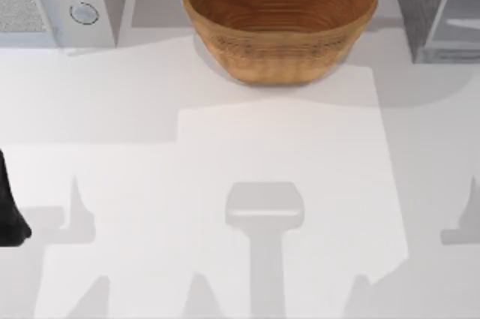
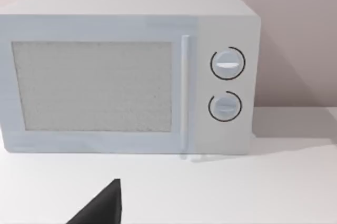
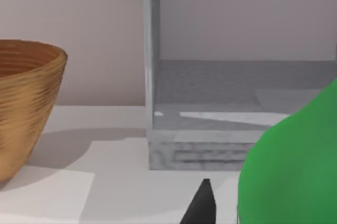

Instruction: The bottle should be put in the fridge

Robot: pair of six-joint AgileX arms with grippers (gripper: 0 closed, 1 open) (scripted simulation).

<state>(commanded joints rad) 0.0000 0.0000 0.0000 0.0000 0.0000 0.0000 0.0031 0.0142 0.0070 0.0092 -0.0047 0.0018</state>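
Observation:
The green bottle (image 3: 295, 161) looms close in the right wrist view, and my right gripper (image 3: 247, 208) is shut on it, with one dark fingertip (image 3: 202, 205) showing beside it. Just beyond stands the fridge (image 3: 210, 145), with a dark grey speckled floor and pale walls inside. From above, the fridge (image 1: 439, 11) stands at the table's back right corner. My left arm (image 1: 9, 214) stays parked at the table's left edge.
A large woven basket (image 1: 281, 15) sits at the back middle, left of the fridge. A light grey box with two round knobs (image 1: 56, 0) and a mesh panel fills the back left corner, facing the left wrist camera.

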